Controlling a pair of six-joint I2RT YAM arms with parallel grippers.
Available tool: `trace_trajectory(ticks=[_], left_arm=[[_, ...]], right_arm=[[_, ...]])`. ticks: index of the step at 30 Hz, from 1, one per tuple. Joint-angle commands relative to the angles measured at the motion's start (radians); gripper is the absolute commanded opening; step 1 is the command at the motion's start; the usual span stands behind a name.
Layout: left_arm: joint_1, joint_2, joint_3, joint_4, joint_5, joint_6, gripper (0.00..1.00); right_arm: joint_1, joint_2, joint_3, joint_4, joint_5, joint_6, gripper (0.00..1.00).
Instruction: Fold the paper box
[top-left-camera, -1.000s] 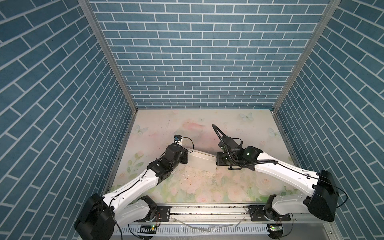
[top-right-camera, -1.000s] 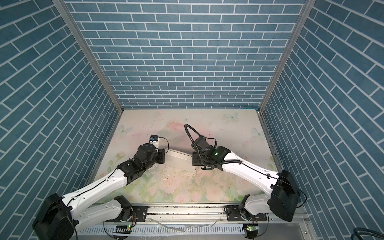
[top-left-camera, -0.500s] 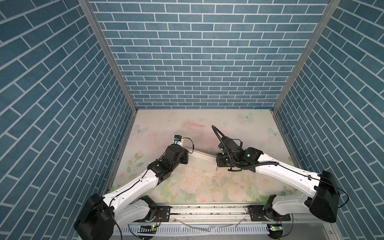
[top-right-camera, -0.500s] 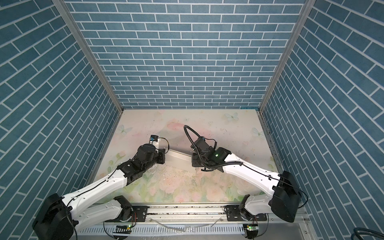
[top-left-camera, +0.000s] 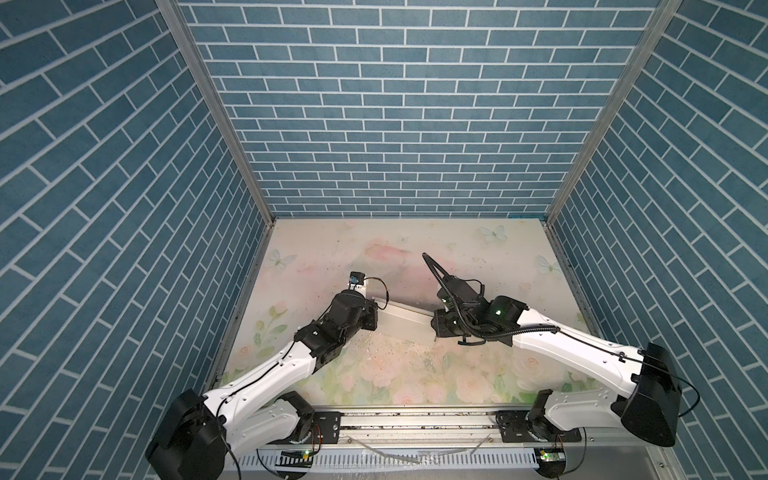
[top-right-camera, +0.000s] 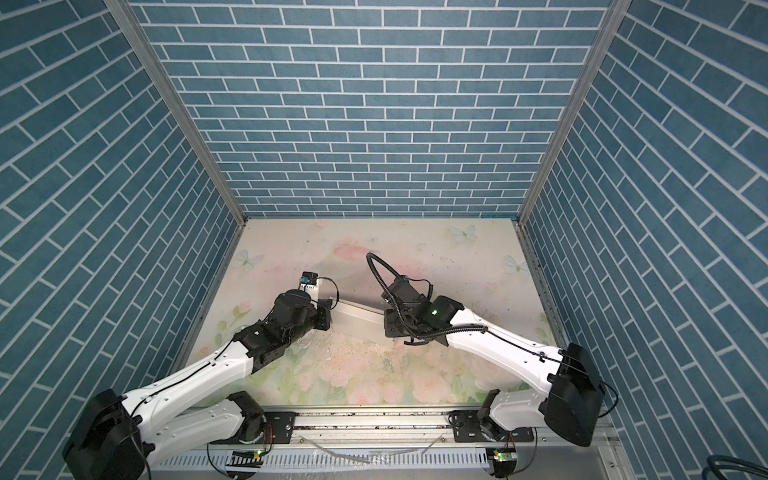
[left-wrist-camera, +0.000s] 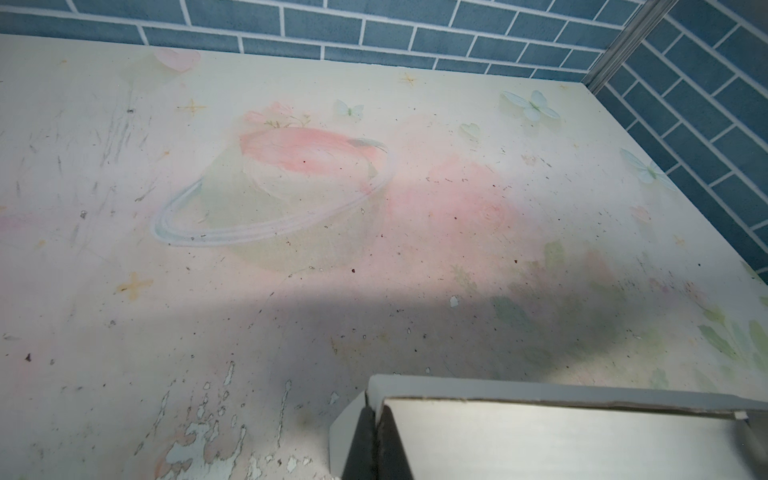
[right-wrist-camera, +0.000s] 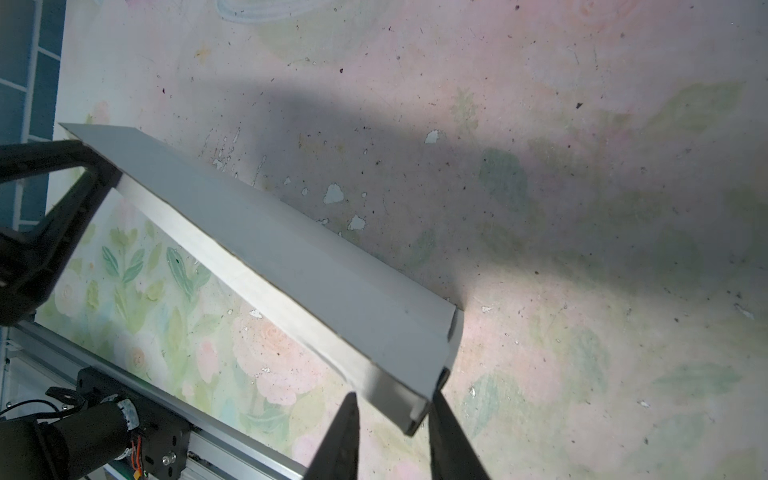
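The paper box (top-left-camera: 401, 318) (top-right-camera: 357, 320) is a long, flat white folded shape hanging between my two grippers in both top views. My left gripper (top-left-camera: 371, 320) (top-right-camera: 328, 318) (left-wrist-camera: 375, 409) is shut on a thin flap at the box's (left-wrist-camera: 540, 436) left end. Its black fingers (right-wrist-camera: 99, 174) show at that end in the right wrist view. My right gripper (top-left-camera: 434, 326) (top-right-camera: 388, 326) (right-wrist-camera: 392, 401) stands open astride the box's (right-wrist-camera: 291, 257) other end. One finger (right-wrist-camera: 349, 419) is clear of the cardboard, the other finger (right-wrist-camera: 442, 419) lies close beside the corner.
The table (top-left-camera: 374, 374) has a worn floral cover with peeled patches and specks. A metal rail (top-left-camera: 415, 419) carrying both arm bases runs along the front. Blue brick walls (top-left-camera: 395, 124) close the back and both sides.
My right gripper's jaws have parted from the box's end. The left gripper keeps its grip, and neither the arms nor the box have shifted noticeably.
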Motion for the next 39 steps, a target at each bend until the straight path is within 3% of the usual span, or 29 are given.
trace_trajectory(ticks=[1,10,17,25,33,39], left_arm=[[-0.017,0.037,-0.050,-0.175,0.066,0.002,0.00],[-0.017,0.043,-0.047,-0.175,0.065,0.004,0.00],[-0.017,0.053,-0.046,-0.176,0.061,0.008,0.00],[-0.018,0.056,-0.048,-0.173,0.061,0.008,0.00],[-0.018,0.049,-0.049,-0.177,0.060,0.012,0.00],[-0.017,0.054,-0.051,-0.174,0.064,0.014,0.00]], right_arm=[[0.007,-0.020,0.002,-0.036,0.016,-0.022,0.31],[0.007,-0.014,0.015,-0.047,0.012,-0.034,0.31],[0.006,-0.045,0.035,-0.105,0.029,-0.120,0.37],[0.013,-0.089,0.083,-0.218,0.052,-0.398,0.43],[0.057,-0.026,0.136,-0.267,0.118,-0.704,0.53],[0.081,0.025,0.173,-0.265,0.176,-0.832,0.57]])
